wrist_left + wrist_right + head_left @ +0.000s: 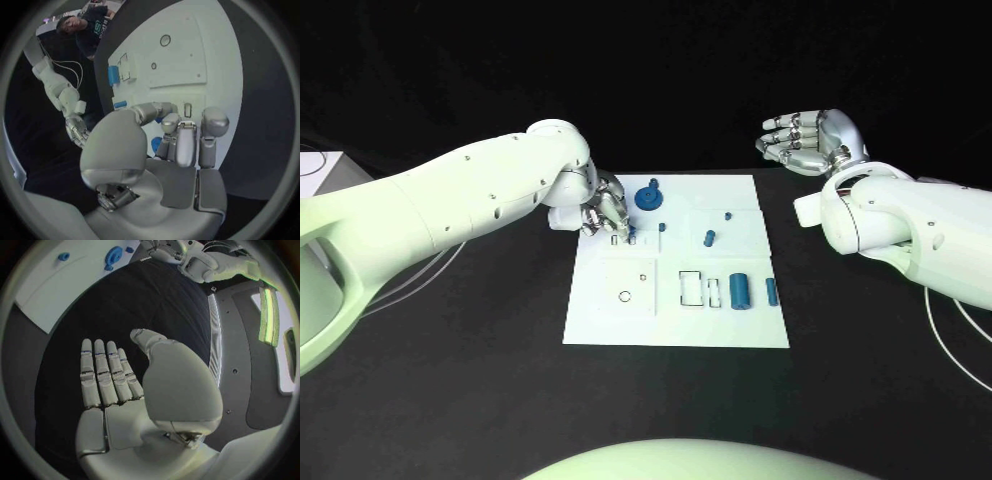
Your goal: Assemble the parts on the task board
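White task board [610,320] carries small blue parts [740,291], some cylindrical.

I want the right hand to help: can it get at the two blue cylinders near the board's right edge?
Probably yes. The right hand is open and raised beyond the task board, and nothing stands between it and the two blue cylinders; the left hand works at the far left.

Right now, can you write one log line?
left hand: fingertips down on task board, small blue part | right hand: open, off board
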